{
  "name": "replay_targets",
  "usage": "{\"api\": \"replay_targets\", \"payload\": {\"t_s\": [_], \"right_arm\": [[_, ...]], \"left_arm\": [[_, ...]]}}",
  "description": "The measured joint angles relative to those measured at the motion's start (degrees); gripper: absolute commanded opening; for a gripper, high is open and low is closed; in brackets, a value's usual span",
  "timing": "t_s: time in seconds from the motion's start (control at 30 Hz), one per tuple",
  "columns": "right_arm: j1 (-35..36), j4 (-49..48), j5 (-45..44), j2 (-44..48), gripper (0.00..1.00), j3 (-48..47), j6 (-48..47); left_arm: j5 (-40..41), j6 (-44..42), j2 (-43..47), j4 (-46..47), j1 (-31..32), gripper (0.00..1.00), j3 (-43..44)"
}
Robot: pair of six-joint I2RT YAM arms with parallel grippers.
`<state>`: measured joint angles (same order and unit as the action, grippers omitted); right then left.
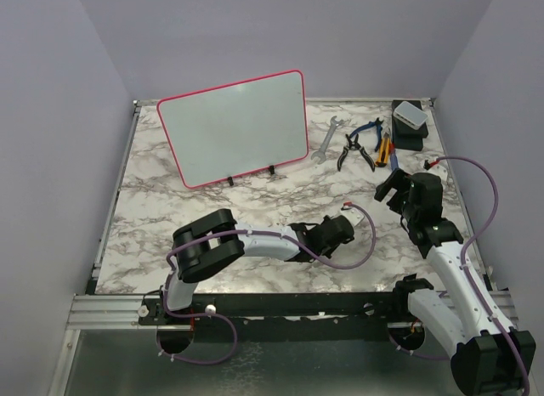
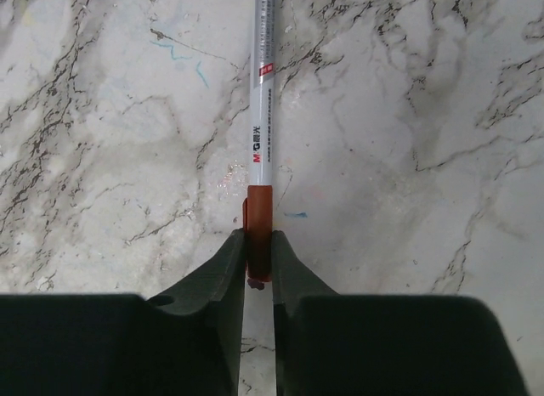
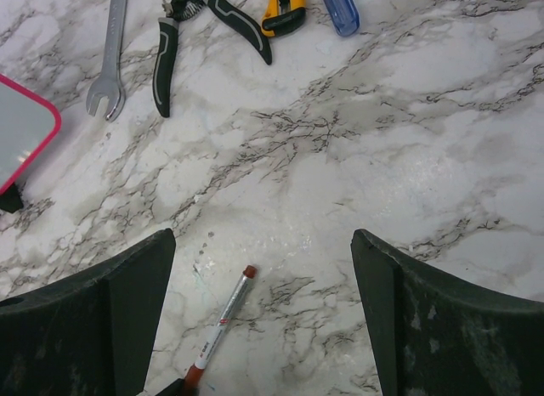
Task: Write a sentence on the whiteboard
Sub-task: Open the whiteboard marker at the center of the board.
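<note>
pickup step: left gripper [image 2: 258, 243] nearly closed, pinching red-brown end of slim grey marker [image 2: 261, 115] flat on marbled bench [image 1: 170, 217]. right gripper [image 3: 263, 236] wide, empty. red-framed white whiteboard [image 1: 234, 128] upper left, blank. next, likely: lift marker toward board.

Reaching low with left arm [image 1: 255, 240] from base at 7 o'clock, elbow folded back, forearm stretched toward 3 o'clock. Pinching red end of marker [image 2: 262, 115] in left gripper [image 2: 257, 247], both fingers pressed against it. Rising with right arm [image 1: 450, 273] from base at 5 o'clock, leaning toward 11 o'clock. Holding right gripper [image 3: 263, 239] aloft, tilted downward, jaws spread wide.
</note>
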<state>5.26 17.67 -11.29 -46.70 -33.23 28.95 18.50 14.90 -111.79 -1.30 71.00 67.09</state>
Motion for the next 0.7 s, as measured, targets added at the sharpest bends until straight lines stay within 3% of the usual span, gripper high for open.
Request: {"api": "replay_targets", "payload": {"t_s": [0.07, 0.4, 0.57, 0.7], "right_arm": [[0.00, 0.02, 0.02, 0.00, 0.89, 0.00, -0.04], [0.00, -0.87, 5.84, 0.02, 0.94, 0.00, -2.23], [0.00, -0.98, 10.47, 0.02, 0.94, -0.22, -3.08], [0.00, 0.24, 14.40, 0.17, 0.95, -2.75, -3.67]], "left_arm": [[0.11, -0.13, 0.00, 0.09, 0.00, 0.00, 0.00], [3.67, -0.87, 3.21, -0.76, 0.00, 0.00, -3.58], [5.31, -2.32, 11.54, -3.56, -0.85, 0.00, -6.54], [3.02, -2.49, 20.48, -5.95, -5.03, 0.00, -6.86]]}}
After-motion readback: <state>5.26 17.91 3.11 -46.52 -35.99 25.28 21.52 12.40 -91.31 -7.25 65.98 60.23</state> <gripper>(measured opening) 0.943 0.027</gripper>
